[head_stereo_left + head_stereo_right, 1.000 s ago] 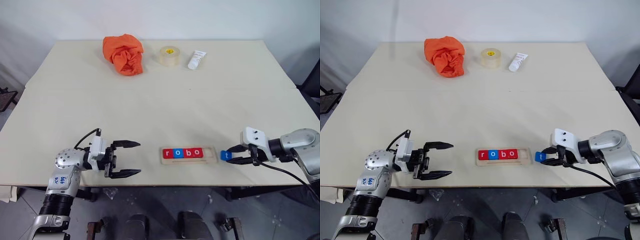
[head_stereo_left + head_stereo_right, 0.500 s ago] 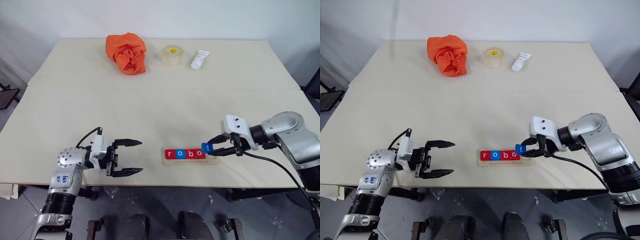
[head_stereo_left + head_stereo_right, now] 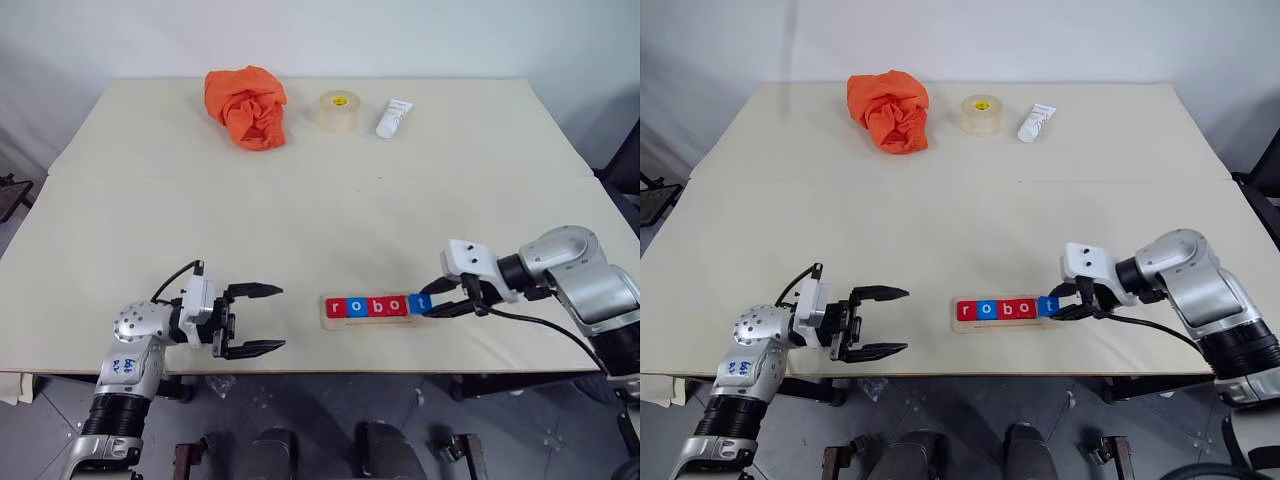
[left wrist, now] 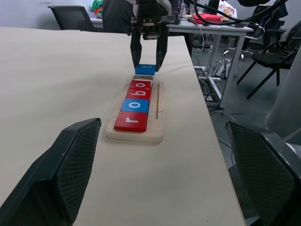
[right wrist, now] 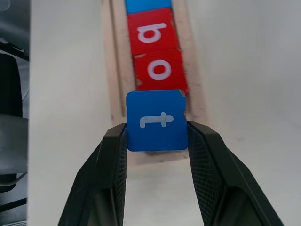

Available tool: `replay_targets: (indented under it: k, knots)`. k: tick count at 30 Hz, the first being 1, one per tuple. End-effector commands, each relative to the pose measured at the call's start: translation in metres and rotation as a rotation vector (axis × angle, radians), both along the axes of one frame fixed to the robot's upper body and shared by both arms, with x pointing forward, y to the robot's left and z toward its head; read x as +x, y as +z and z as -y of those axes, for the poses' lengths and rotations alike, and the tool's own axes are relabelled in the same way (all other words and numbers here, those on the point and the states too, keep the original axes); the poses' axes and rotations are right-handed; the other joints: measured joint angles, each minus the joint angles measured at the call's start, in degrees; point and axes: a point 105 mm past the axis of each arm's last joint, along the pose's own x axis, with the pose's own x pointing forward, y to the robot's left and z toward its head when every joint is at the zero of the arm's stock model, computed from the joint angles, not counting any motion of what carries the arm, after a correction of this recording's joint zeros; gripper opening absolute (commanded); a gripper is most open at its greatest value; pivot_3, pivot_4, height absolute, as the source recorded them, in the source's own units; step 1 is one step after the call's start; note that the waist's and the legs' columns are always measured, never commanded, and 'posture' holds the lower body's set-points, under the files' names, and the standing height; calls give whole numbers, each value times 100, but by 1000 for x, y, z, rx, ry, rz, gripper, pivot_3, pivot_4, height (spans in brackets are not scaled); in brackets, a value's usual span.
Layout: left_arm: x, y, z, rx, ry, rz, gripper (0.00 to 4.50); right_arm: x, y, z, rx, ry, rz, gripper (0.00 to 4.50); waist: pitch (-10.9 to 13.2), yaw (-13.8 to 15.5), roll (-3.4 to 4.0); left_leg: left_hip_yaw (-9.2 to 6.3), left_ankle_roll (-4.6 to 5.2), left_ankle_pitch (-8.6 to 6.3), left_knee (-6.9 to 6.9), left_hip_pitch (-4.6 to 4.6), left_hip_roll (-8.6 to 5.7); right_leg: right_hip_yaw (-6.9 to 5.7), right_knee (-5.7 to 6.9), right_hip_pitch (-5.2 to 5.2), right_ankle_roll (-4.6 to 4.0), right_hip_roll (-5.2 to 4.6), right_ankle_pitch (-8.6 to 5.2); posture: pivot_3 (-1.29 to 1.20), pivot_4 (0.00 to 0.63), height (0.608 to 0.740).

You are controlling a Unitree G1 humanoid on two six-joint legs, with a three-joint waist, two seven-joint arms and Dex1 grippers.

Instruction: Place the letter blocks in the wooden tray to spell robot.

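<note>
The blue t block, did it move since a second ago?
Yes. The blue t block, held in the right gripper, went from beside the wooden tray to its open end.

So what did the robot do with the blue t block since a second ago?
The right gripper carried the blue t block leftward from beside the wooden tray to the tray's right end, next to the last o. It is still pinched between the fingers. The four blocks r, o, b, o stayed in place, and the left gripper stayed open and still.
</note>
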Motion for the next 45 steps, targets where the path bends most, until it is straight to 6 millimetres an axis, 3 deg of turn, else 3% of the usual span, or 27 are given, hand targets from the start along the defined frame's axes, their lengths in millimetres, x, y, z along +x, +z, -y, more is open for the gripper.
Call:
replay_targets:
  k: [1,6,15,24,27,38,45]
  knots:
    - [-3,9,0,-11,-2,46,4500,3,4,-2,-3,25,24,1456,0,0,0,0,0,0,0,0,0,0,0,0,0,0,0,0,150,740]
    - [-2,9,-1,-9,1,45,4500,2,1,-2,-12,43,10,1456,0,0,0,0,0,0,1,0,-1,-1,0,0,0,0,0,0,150,740]
    - [-1,9,-2,-8,7,43,4500,6,11,2,-22,36,50,4477,0,-10,0,1,0,0,1,0,0,-1,0,0,0,0,0,0,150,740]
    - [3,8,-2,-7,17,42,4500,9,14,5,25,-35,81,4477,0,2,0,1,0,0,2,0,0,-3,1,0,0,-1,1,0,150,740]
    - [4,8,-2,-7,19,43,4500,1,15,9,53,-39,59,3827,0,7,0,-1,0,0,2,0,-1,-4,1,1,1,-1,1,0,150,740]
    - [3,8,-2,-4,14,39,4500,-13,-4,7,61,-49,-2,18,0,-1,0,3,-1,1,4,1,2,-4,4,1,0,0,2,0,150,740]
    - [4,9,-2,1,13,41,4500,-6,-10,3,72,-62,5,18,0,-3,0,3,-1,1,8,1,2,-5,6,2,0,0,3,0,150,740]
